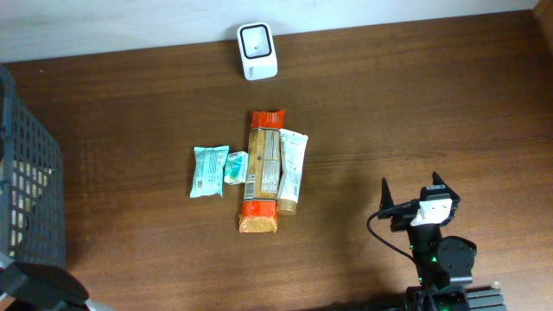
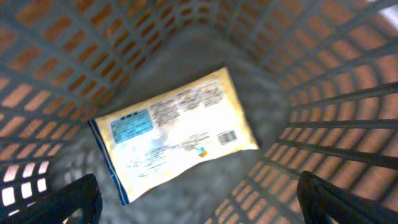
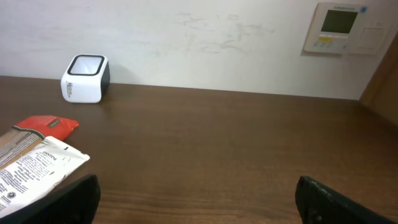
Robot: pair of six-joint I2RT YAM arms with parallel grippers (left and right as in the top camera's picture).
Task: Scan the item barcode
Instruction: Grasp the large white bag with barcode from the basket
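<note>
Orange-ended packet [image 1: 261,173] lies midway between the side edges of the table [image 1: 449,104], long axis far-to-near, left of the gaping, empty right gripper [image 1: 410,181], probably the nearer. The left gripper [image 2: 199,196], equally wide and empty, hangs in the basket [image 1: 34,173].

Dark wooden table [image 1: 432,104], white wall [image 3: 217,37], wall thermostat [image 3: 341,28]

Right gripper [image 1: 410,180] blk w/ white wrist block, green LED, looped blk cable.
</note>
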